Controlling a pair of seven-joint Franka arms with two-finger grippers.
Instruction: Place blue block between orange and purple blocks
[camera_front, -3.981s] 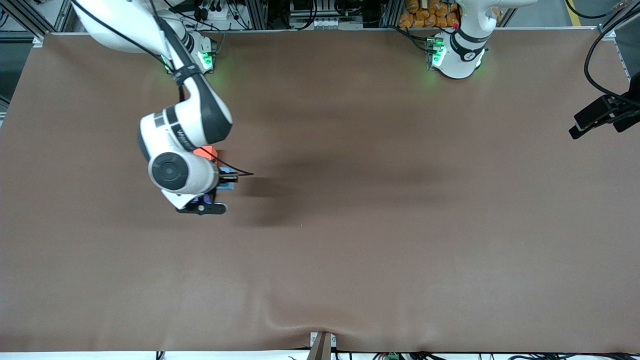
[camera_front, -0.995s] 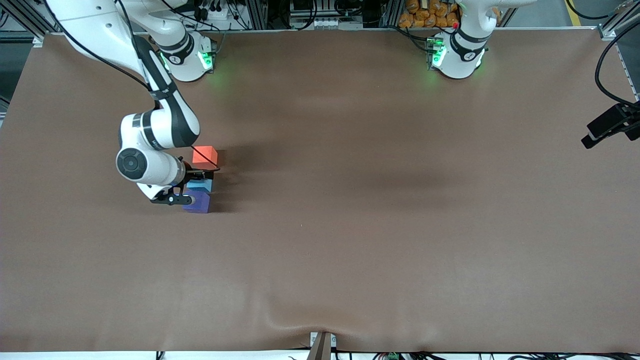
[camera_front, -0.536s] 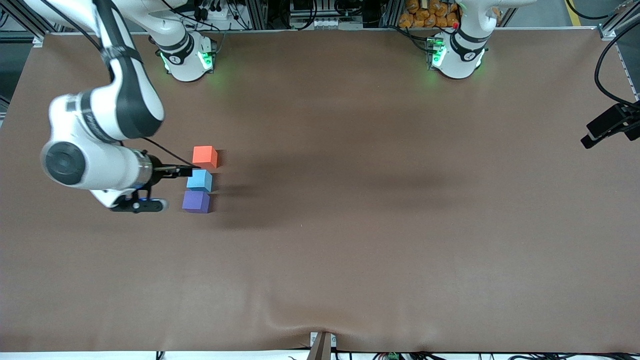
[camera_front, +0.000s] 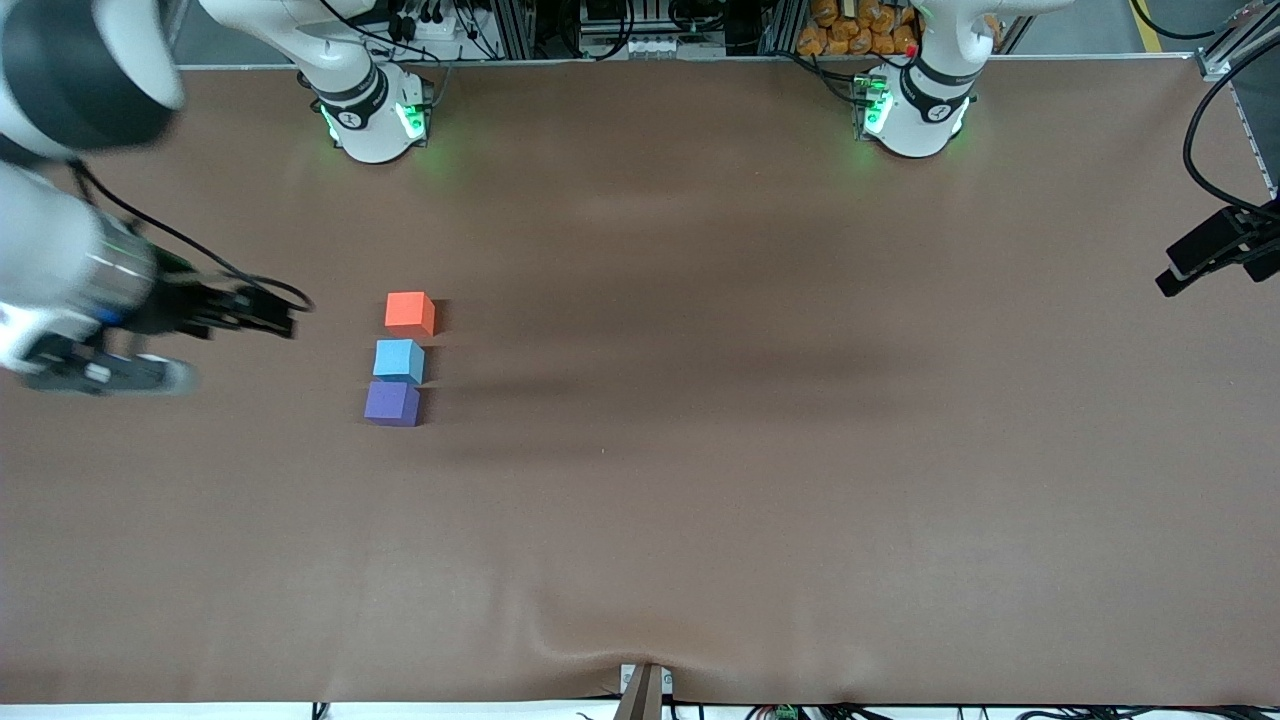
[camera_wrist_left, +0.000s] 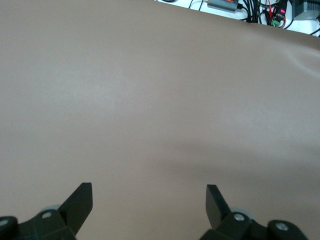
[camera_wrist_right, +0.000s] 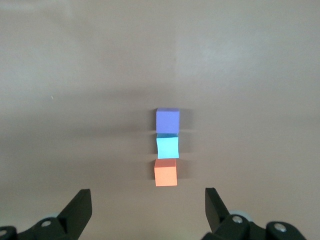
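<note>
We judge that the placing step is finished: the blue block (camera_front: 399, 360) sits on the table (camera_front: 760, 400) in a short row, between the orange block (camera_front: 410, 312), which lies farther from the front camera, and the purple block (camera_front: 392, 403), which lies nearer. It looks to touch the purple one or sit just beside it, with a thin gap toward the orange one; the right wrist view (camera_wrist_right: 167, 146) shows the same row. The right gripper (camera_front: 262, 312) is up over the table at the right arm's end, near the row but apart from it, with its fingers wide apart and nothing between them. The left gripper (camera_wrist_left: 149, 200) waits over bare table at the left arm's end, also spread wide and empty. In our opinion, nothing more is needed except to move the right arm clear without touching the row. Nothing else stands on the table, so nothing blocks the way.
</note>
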